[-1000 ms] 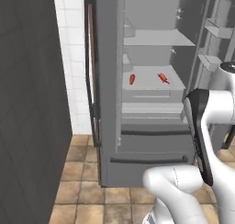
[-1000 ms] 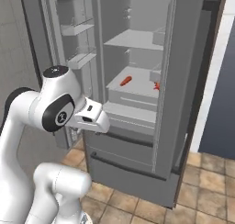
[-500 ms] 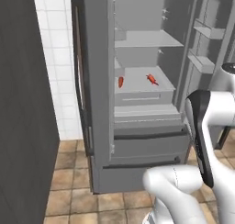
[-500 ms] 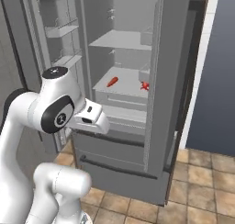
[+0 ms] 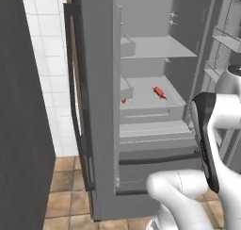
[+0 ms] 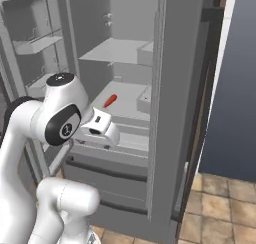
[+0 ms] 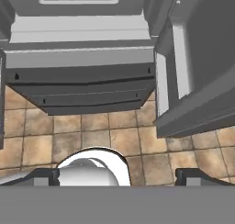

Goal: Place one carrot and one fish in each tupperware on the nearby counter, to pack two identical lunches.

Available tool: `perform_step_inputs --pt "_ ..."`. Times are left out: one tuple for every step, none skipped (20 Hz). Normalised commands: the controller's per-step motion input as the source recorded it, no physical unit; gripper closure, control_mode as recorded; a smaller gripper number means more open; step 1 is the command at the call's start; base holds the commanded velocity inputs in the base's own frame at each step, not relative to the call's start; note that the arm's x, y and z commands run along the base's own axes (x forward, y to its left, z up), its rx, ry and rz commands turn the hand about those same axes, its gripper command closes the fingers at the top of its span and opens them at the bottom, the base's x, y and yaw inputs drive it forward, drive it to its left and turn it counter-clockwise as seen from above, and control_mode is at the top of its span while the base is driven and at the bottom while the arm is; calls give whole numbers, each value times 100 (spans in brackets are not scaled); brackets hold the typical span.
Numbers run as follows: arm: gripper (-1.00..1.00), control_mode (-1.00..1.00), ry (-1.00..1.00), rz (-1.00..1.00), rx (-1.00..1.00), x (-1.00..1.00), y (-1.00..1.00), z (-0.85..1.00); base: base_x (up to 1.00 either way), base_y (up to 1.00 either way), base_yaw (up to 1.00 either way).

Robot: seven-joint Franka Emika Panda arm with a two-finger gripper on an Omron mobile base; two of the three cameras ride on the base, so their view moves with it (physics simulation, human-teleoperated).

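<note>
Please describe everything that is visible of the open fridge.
The fridge is a tall grey unit standing on a brown tiled floor beside a white tiled wall. Its upper doors stand open, showing pale grey shelves. Small red-orange items lie on the lower shelf. Below is a closed drawer front.

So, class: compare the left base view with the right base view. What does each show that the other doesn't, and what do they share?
Left base view: a red fish on the fridge shelf, and a white tiled wall beside the fridge.
Right base view: a dark blue panel to the right.
Both: the open fridge, the carrot on its shelf (half hidden by a door in the left base view), the white arm and the tiled floor.
</note>
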Motion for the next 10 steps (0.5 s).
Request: perform_step_inputs --pt "-100 100 0 0 0 0 0 0 56 0 0" --pt "-100 100 0 0 0 0 0 0 56 3 0" --pt "-100 100 0 0 0 0 0 0 59 4 0" --pt "-100 100 0 0 0 0 0 0 59 8 0" --pt "-100 100 0 0 0 0 0 0 63 10 0" --pt "-100 100 0 0 0 0 0 0 62 10 0" --pt "-100 100 0 0 0 0 0 0 63 10 0" --pt "-100 100 0 0 0 0 0 0 61 10 0" --pt "-100 100 0 0 0 0 0 0 56 11 0" --pt "-100 100 0 0 0 0 0 0 49 11 0"
